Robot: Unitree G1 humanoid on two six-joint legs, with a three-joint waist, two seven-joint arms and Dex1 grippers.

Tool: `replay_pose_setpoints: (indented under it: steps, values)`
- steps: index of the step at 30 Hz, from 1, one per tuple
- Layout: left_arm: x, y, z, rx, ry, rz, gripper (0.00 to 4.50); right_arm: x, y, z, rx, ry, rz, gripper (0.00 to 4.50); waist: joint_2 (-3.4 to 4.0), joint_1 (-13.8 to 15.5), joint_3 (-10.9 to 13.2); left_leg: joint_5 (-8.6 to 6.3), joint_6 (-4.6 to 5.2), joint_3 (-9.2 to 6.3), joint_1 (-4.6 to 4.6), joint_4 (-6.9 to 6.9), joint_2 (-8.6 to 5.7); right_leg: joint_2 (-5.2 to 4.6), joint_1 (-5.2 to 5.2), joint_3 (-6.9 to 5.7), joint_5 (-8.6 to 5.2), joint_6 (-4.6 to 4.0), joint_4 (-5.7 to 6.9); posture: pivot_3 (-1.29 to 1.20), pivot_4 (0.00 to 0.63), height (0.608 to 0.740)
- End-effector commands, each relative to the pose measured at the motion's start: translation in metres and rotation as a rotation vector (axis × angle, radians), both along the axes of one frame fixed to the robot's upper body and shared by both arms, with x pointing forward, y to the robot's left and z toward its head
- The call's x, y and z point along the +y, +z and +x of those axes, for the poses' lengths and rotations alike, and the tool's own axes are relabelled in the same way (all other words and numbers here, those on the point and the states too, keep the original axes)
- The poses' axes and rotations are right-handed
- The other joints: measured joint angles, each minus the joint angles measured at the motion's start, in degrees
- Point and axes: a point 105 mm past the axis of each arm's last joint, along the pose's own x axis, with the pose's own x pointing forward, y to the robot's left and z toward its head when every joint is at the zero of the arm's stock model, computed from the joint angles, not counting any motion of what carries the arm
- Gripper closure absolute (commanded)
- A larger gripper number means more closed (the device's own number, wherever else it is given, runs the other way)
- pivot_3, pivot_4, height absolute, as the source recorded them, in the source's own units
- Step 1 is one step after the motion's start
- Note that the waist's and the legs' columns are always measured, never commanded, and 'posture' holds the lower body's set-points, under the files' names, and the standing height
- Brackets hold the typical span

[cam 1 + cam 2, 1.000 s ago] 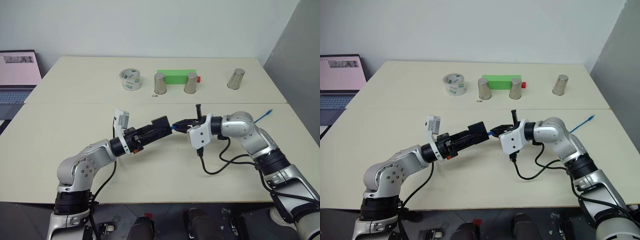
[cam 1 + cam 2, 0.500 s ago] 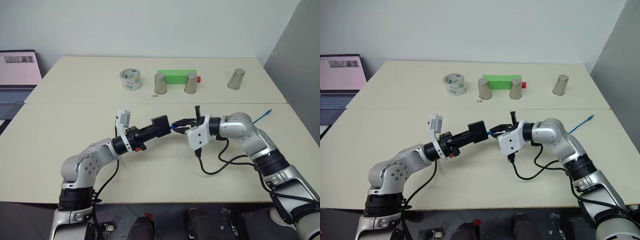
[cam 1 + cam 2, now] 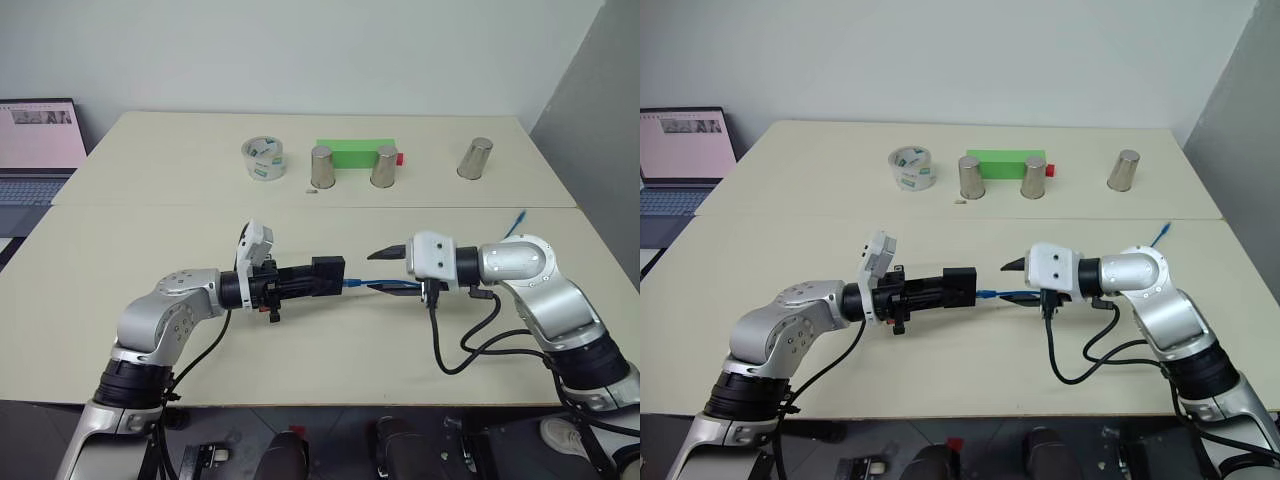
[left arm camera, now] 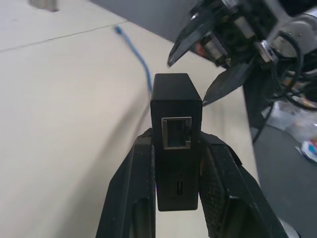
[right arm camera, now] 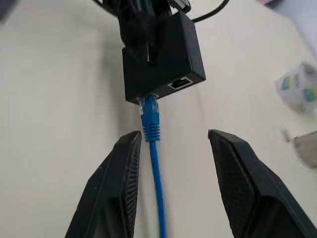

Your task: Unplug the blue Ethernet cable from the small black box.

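We find the left gripper (image 3: pixel 300 283) clamped on the small black box (image 5: pixel 161 57); right gripper (image 5: pixel 171 183) apart, astride the blue Ethernet cable (image 5: pixel 154 163), plug seemingly seated. Closing off-centre risks slipping.

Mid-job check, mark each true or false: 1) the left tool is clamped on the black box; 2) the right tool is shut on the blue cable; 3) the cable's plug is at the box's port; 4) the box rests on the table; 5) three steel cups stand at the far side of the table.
1) The left tool is clamped on the small black box. True.
2) The right tool is shut on the blue Ethernet cable. False: its fingers stand apart, the cable running between them.
3) The plug sits at the box's port. True, it meets the box's face.
4) The box rests on the table. False: it is held up above it.
5) Three steel cups stand at the far side. True.
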Motion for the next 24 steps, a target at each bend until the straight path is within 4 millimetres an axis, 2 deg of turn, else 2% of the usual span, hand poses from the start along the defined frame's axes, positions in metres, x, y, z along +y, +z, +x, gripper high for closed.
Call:
replay_pose_setpoints:
  steps: [1,5,11,24]
  values:
    - [-0.007,0.018,-0.004,-0.078,-0.113,-0.014,3.7,0.008,0.005,-0.018,0.227,0.013,0.1,2.23,0.0,-0.02,0.0,0.0,0.0,-0.02,-0.01,0.0,0.0,0.01,0.0,-0.02,0.0,0.0,0.0,0.0,0.15,0.74]
    - [-0.006,0.018,-0.006,-0.087,-0.149,-0.003,3.7,0.013,0.002,-0.022,0.343,-0.002,0.135,2.23,0.0,-0.31,0.0,-0.01,0.01,0.04,-0.02,-0.02,0.0,0.01,-0.01,0.02,-0.01,0.02,-0.05,0.0,0.15,0.74]
    - [-0.003,0.013,-0.005,-0.09,-0.143,0.005,3.7,0.016,0.0,-0.025,0.428,0.015,0.141,2.23,0.0,-0.49,0.0,-0.01,0.02,0.03,-0.08,-0.04,0.0,0.01,-0.07,0.0,-0.02,0.03,-0.06,0.0,0.15,0.74]
    - [-0.001,0.007,-0.009,-0.094,-0.142,0.015,3.7,0.022,-0.007,-0.008,0.43,-0.018,0.138,2.23,0.0,-0.78,0.0,-0.01,0.02,0.04,-0.08,-0.03,0.0,0.01,-0.08,0.0,-0.01,0.04,-0.06,0.0,0.15,0.74]
